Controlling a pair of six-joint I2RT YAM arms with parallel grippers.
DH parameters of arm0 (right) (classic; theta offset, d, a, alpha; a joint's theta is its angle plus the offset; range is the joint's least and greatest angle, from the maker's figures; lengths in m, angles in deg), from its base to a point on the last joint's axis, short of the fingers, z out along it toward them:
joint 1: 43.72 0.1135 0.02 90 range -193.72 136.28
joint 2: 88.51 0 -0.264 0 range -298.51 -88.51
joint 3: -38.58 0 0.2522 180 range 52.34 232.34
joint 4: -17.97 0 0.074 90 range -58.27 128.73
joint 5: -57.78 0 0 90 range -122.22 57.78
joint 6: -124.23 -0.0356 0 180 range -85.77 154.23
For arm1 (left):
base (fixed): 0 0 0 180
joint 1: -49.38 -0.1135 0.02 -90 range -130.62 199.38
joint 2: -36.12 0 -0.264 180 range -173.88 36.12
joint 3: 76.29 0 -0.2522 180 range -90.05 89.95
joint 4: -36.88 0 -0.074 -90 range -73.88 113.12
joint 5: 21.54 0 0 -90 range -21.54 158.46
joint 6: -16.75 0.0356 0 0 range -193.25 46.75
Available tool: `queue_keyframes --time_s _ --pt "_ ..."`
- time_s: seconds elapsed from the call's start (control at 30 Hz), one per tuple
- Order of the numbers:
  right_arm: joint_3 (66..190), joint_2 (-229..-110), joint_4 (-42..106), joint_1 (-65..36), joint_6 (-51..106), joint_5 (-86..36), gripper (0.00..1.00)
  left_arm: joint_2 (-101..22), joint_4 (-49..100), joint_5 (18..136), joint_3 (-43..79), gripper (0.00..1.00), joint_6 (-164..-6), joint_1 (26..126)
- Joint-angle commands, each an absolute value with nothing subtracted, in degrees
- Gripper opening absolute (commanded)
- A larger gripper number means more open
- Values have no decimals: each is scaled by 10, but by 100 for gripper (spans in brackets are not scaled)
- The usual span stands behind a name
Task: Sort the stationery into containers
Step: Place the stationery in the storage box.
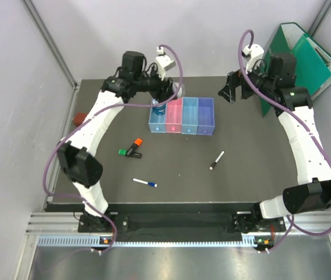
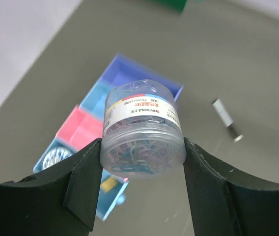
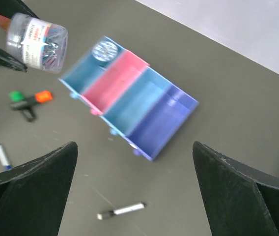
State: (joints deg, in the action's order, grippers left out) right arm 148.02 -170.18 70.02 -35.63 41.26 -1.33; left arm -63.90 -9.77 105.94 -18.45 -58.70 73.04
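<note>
Firstly, nearest the arm bases, note the white pen with blue cap (image 1: 145,183) lying flat on the dark table (image 1: 177,186): light, rigid, prone to rolling, best pinched across the barrel at mid-length. Further in, to the right, find the black-and-white marker (image 1: 217,160), alone and slanted; same handling, same mid-barrel pinch. On the left at about that depth, see the orange-and-black highlighter (image 1: 136,144) and the green highlighter (image 1: 123,152) lying just beside each other, perhaps touching; stubby, hard, smooth-sided, probably calling for a careful pinch on one without dragging the other. Beyond those, reach the four joined bins (image 1: 182,115), light blue, pink, light blue, purple-blue from left to right, with a round tub standing in the left-end light blue one. Above that left end, look at the left gripper (image 2: 142,147) clamped on a clear plastic jar of coloured paper clips (image 2: 140,118), tilted in the air and gripped near its wider end. By the look of it: light, slick-walled, slightly springy, with loose contents apt to shift, so liable to twist in an off-centre squeeze; better taken across the middle of the body. Cannot tell the exact compartment below. Right of the row, find the right gripper (image 3: 134,145) spread wide, empty, raised off the table. Farthest back, at the right corner, spot the green folders (image 1: 305,64).
</note>
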Motion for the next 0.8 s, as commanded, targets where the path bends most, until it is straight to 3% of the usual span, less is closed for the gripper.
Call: queue_keyframes --time_s 0.0,0.3,0.77 --pt "1495 -1681 735 -363 493 -116 100 -709 -222 999 -247 0 -453 728" --pt "1503 -1651 786 -376 590 -213 100 -852 -330 998 -436 0 -311 742" --pt "1472 -1587 775 -506 622 -230 100 -953 -297 996 -476 0 -178 797"
